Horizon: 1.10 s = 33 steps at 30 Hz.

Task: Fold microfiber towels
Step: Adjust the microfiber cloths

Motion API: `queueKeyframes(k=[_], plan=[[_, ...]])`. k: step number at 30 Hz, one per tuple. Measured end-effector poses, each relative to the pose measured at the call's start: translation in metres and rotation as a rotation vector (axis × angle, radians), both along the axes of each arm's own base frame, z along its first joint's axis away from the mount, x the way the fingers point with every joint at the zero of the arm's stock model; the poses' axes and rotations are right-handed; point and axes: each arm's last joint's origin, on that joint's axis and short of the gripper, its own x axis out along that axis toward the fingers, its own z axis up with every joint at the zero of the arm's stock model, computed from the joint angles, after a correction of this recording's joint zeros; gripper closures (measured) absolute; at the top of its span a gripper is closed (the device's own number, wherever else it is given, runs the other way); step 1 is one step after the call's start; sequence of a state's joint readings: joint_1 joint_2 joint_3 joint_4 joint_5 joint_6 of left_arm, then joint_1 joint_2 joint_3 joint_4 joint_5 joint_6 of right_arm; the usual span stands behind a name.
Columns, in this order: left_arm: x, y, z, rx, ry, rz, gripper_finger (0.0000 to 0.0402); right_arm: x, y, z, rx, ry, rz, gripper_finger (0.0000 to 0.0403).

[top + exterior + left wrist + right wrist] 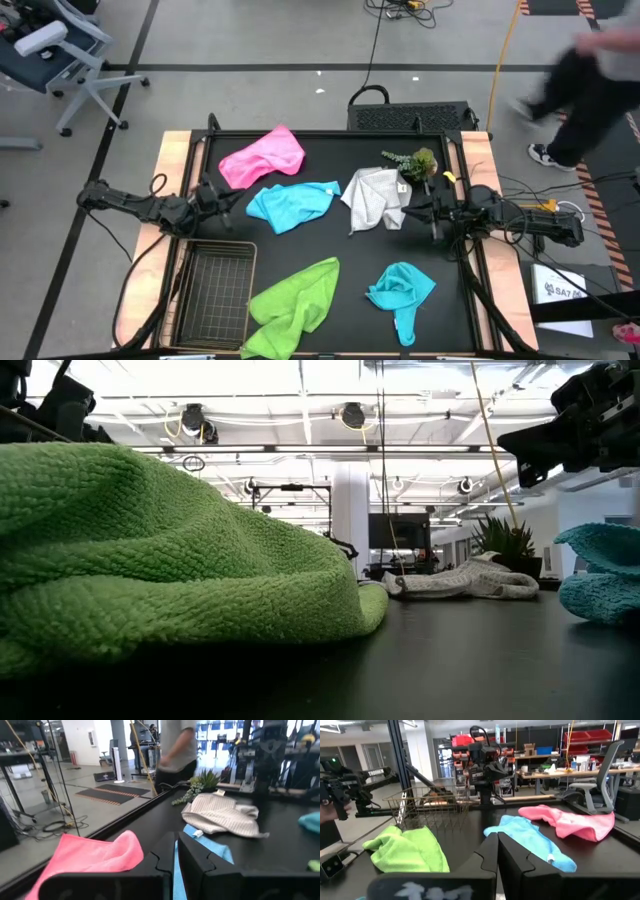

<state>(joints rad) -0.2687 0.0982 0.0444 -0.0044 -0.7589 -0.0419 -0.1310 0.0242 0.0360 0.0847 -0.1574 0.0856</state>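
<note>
A: From up top, what's on the table [330, 330]?

B: Five towels, all crumpled, none folded. Pink towel [262, 155] upper left of the black top. Blue towel [290, 204] just below it, near the middle. Grey-white towel [376, 197] right of centre, w/ the little plant [414, 162] just above it. Green towel [293, 307] at the bottom middle, teal towel [402, 293] to its right. Wire basket [212, 290] lower left.

A: And the claws?

B: Left gripper [232, 198] sits mid-left, close to the blue towel's left edge. Right gripper [413, 209] sits mid-right, by the grey-white towel's right edge. A person [590, 90] is walking past, upper right, off the table.

A: Low cam?

B: Green towel [150, 560] fills the whole left side. Grey-white towel [460, 582] is far back, right of centre, plant [505, 540] behind it. Teal towel [605, 575] at the right edge. One dark arm hangs in the upper right corner.

A: Left wrist cam?

B: Left claw [176, 862] at the bottom, fingers nearly pressed together, holding nothing. Pink towel [95, 855] lower left, blue towel [205, 847] past the tips, grey-white towel [222, 815] mid-frame.

A: Right wrist cam?

B: Right claw [497, 855] squeezed closed, nothing in it. Green towel [407, 850] lower left, basket [430, 807] behind it, blue towel [530, 837] centre, pink towel [570, 820] to the right.
</note>
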Motion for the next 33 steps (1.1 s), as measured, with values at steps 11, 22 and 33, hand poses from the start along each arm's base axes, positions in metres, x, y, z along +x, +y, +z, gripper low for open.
queueKeyframes(k=[11,22,33], plan=[[0.000,0.000,0.002,-0.047,-0.046,-0.003,0.0376,0.000,0.000,0.004,-0.005,-0.038,0.000,0.0403],[0.001,-0.001,0.008,-0.058,-0.100,-0.052,0.0376,0.002,-0.001,-0.005,0.068,0.063,-0.007,0.0403],[0.000,-0.001,0.033,0.021,-0.176,-0.058,0.0376,0.011,-0.001,0.020,0.040,-0.079,0.001,0.0403]])
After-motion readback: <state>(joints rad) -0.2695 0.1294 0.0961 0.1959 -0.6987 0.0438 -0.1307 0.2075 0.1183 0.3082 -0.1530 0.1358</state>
